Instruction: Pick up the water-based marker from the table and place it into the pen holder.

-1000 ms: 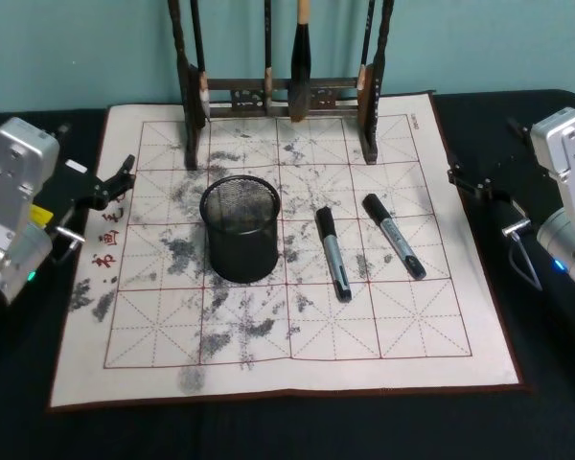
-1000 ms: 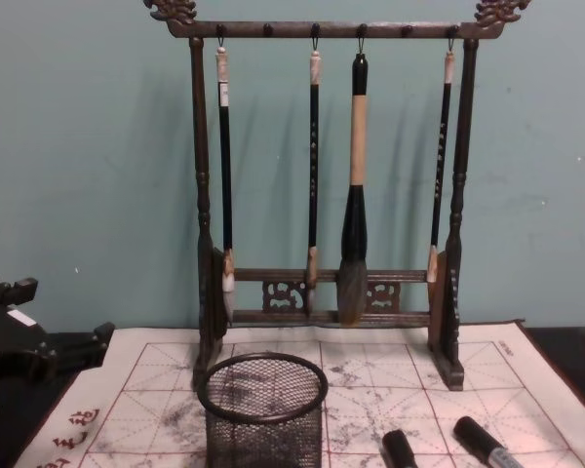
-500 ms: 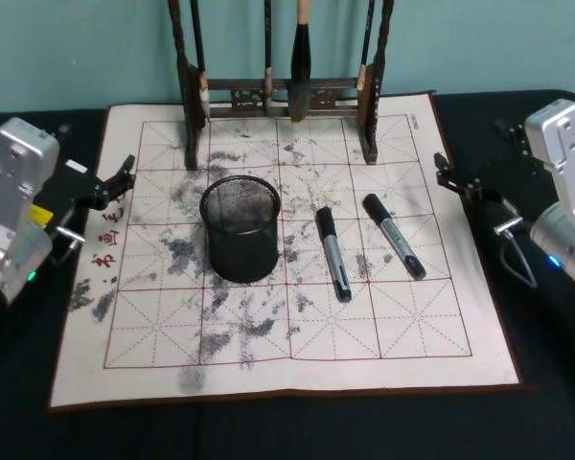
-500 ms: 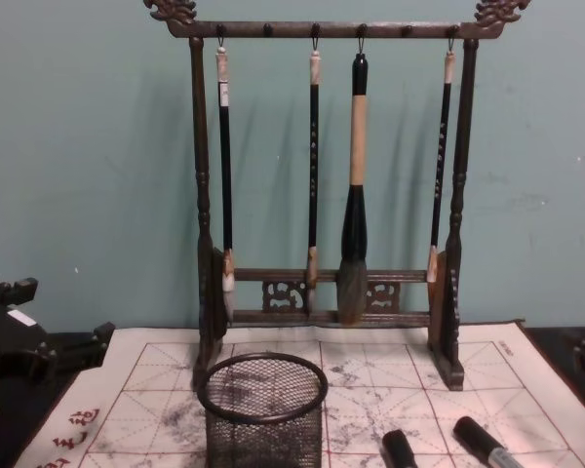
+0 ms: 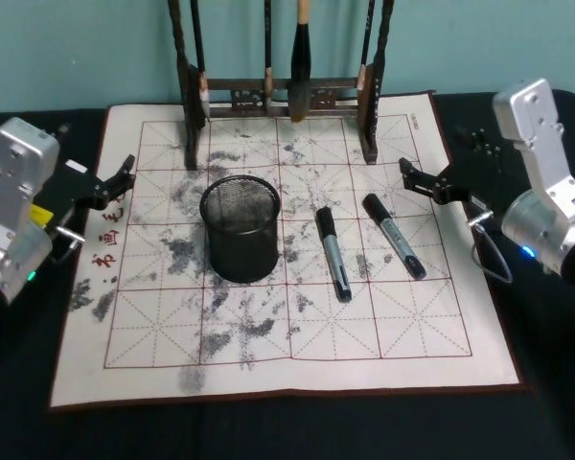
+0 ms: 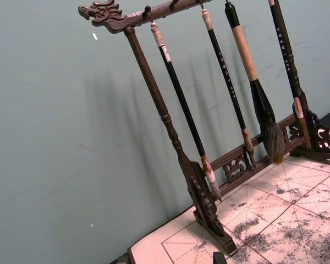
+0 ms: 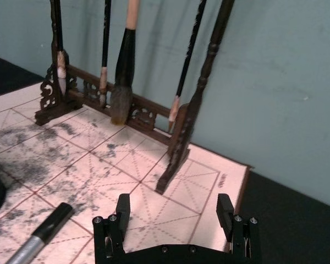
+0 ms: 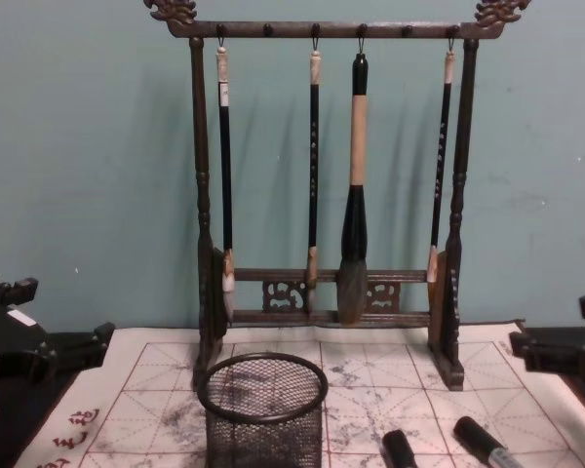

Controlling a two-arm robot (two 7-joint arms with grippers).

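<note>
Two black-capped grey markers lie on the white mat: one point(image 5: 333, 253) just right of the pen holder, the other point(image 5: 394, 236) farther right. The black mesh pen holder point(image 5: 241, 228) stands upright left of the mat's centre, also seen in the chest view point(image 8: 263, 409). My right gripper point(image 5: 414, 180) hovers open over the mat's right side, just behind the right marker's cap. Its wrist view shows the open gripper point(image 7: 174, 212) with a marker point(image 7: 41, 236) off to one side. My left gripper point(image 5: 115, 180) rests open at the mat's left edge.
A tall dark wooden rack point(image 5: 280, 96) with hanging calligraphy brushes stands along the mat's far edge, close behind the pen holder. The mat point(image 5: 287, 355) has bare stained grid squares at the front. Dark tabletop point(image 5: 268, 431) surrounds it.
My right gripper has moved left from beside the mat to over its right side, toward the right marker. The left arm, markers and pen holder have not moved.
</note>
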